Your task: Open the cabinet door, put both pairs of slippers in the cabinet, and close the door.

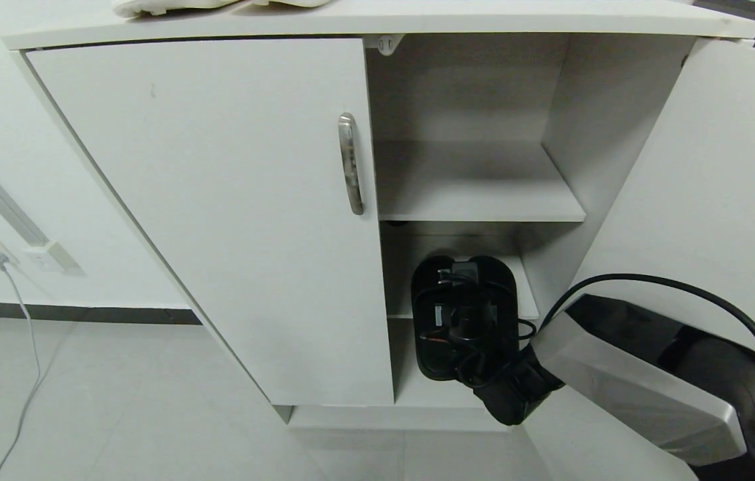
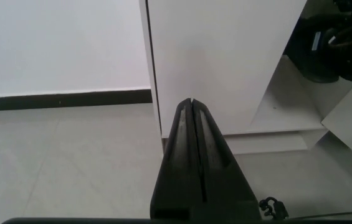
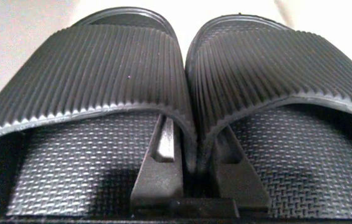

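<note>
The right pincer point(image 3: 191, 142) grips the black slippers point(image 1: 464, 314) by their inner straps, low inside the cabinet point(image 1: 217, 200). The left pincer point(image 2: 191, 107) is closed, empty.

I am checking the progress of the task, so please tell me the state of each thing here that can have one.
Left door: shut.
Right door: open.
Black slippers: gripped, at the cabinet's open lower part.
White slippers: on the cabinet top, not yet inside.
Right gripper: shut on the black slippers' straps.
Left gripper: shut, empty.
</note>
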You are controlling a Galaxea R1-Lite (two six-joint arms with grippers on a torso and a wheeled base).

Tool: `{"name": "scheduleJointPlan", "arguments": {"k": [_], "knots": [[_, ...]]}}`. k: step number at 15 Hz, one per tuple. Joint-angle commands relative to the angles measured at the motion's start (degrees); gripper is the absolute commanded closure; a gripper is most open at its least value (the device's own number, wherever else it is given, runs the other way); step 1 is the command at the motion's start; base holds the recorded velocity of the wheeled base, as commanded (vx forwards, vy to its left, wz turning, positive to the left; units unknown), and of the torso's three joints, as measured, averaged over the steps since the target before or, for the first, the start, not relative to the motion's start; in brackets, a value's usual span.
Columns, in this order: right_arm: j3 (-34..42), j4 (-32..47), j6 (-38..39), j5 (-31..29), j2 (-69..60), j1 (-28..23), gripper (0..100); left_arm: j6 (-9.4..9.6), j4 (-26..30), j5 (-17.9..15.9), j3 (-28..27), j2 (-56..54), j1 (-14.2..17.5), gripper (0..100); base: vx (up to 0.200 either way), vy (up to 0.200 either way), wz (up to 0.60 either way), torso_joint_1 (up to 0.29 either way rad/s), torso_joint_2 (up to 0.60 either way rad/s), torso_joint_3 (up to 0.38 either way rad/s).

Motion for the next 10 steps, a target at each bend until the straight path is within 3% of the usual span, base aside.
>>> {"name": "scheduleJointPlan", "arguments": {"k": [1, 7, 10], "knots": [[-5.4, 2.9, 0.2, 2.0, 1.5, -2.1, 100, -0.05, 0.0, 0.0, 0.0, 0.1, 0.0, 100, 0.0, 0.0, 0.0, 0.0, 0.0, 0.0], [-20.5, 21.9, 6.7, 7.1, 3.2, -4.4, 100, -0.4, 0.0, 0.3, 0.0, 0.1, -0.1, 100, 0.0, 0.0, 0.0, 0.0, 0.0, 0.0], [-28.5, 23.9, 6.7, 7.1, 7.3, -5.3, 100, -0.4, 0.0, 0.3, 0.0, 0.1, -0.1, 100, 0.0, 0.0, 0.0, 0.0, 0.0, 0.0]]}}
